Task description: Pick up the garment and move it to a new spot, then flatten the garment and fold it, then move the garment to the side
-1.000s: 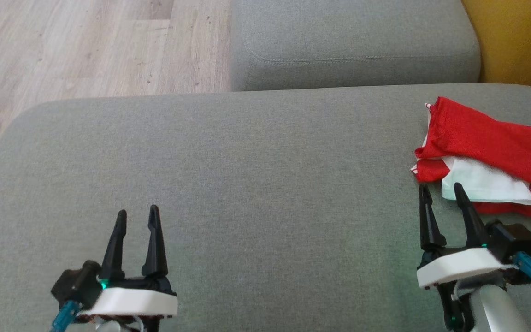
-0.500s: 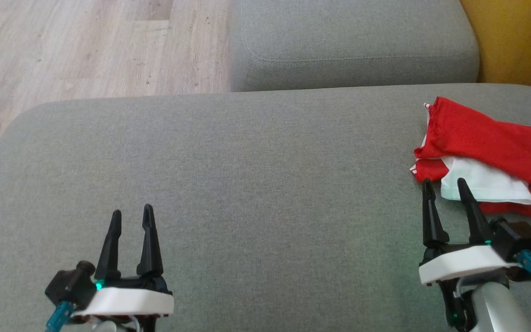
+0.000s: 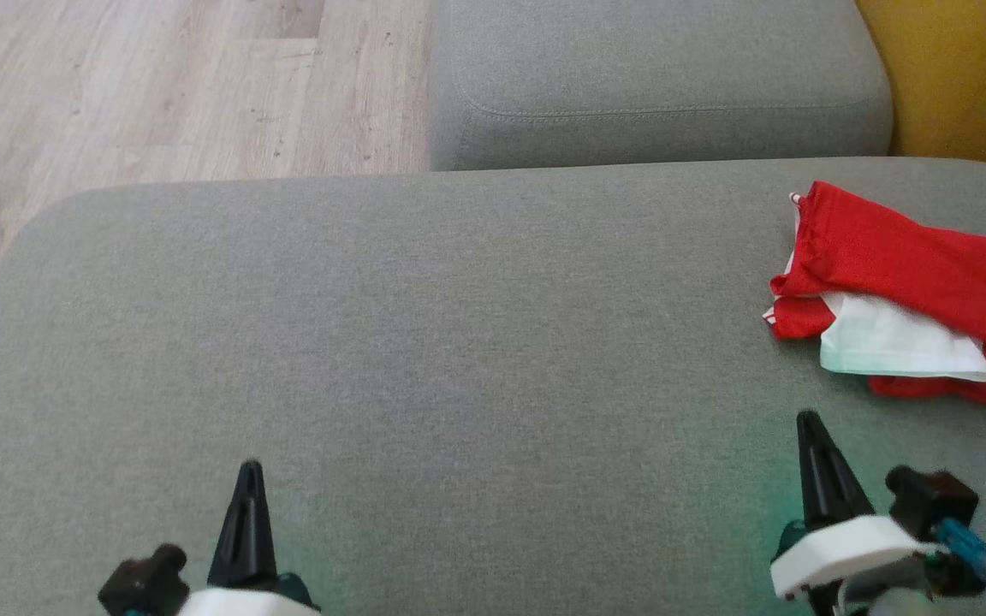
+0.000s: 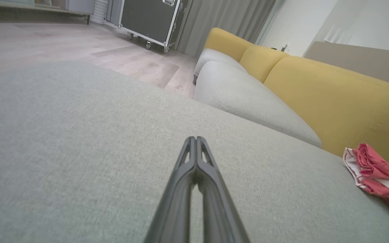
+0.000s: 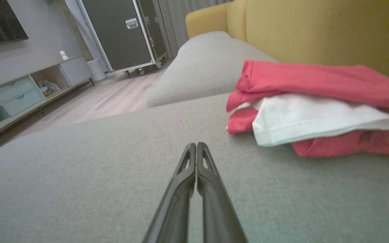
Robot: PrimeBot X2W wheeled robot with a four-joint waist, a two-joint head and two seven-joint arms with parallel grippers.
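Left gripper (image 3: 248, 469) sits low at the near edge of the grey sofa cushion (image 3: 459, 325), pinched together on nothing. Right gripper (image 3: 808, 421) is the same deal, closed up and empty. Just past it, not touching, the red-and-white garment (image 3: 912, 257) lies loosely folded at the cushion's far right, near the yellow backrest (image 3: 955, 68). Looks to me like the move-aside step is done, so all that's left is parking the arms.

Open run over the grey cushion (image 3: 459, 325), left to middle.
Blocked far right by folded red-and-white garment (image 3: 904, 274), with yellow backrest (image 3: 955, 77) behind.
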